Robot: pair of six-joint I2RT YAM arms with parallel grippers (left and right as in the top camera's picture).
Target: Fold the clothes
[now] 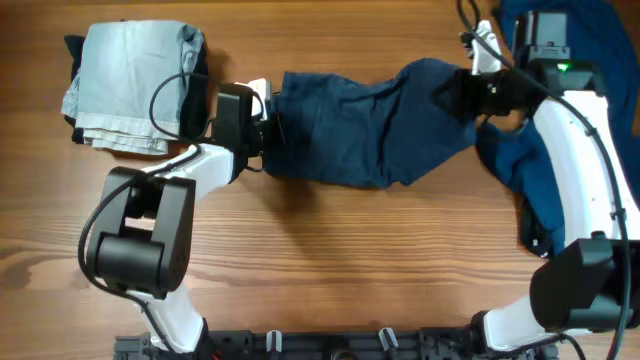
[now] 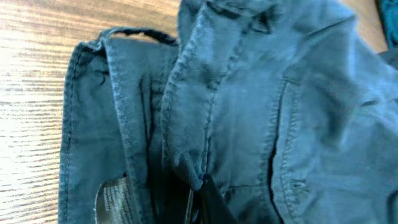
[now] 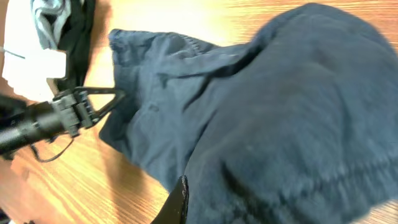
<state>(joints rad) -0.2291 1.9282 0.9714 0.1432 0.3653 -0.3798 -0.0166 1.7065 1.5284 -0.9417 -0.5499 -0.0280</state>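
A dark navy garment [image 1: 360,125] with a waistband and seams lies stretched across the table between my two grippers. My left gripper [image 1: 268,128] is shut on its left end. In the left wrist view a fold of the garment [image 2: 249,93] is pinched at my fingertips [image 2: 200,194], next to a sewn-in label [image 2: 111,198]. My right gripper [image 1: 462,92] is shut on the garment's right end, which is bunched and raised. In the right wrist view the garment [image 3: 280,124] covers most of my fingers and only one fingertip [image 3: 179,202] shows.
A folded stack of grey clothes [image 1: 130,85] sits at the back left, over something dark. A pile of blue clothes [image 1: 540,180] lies along the right side under my right arm. Bare wooden table [image 1: 350,260] stretches in front of the garment.
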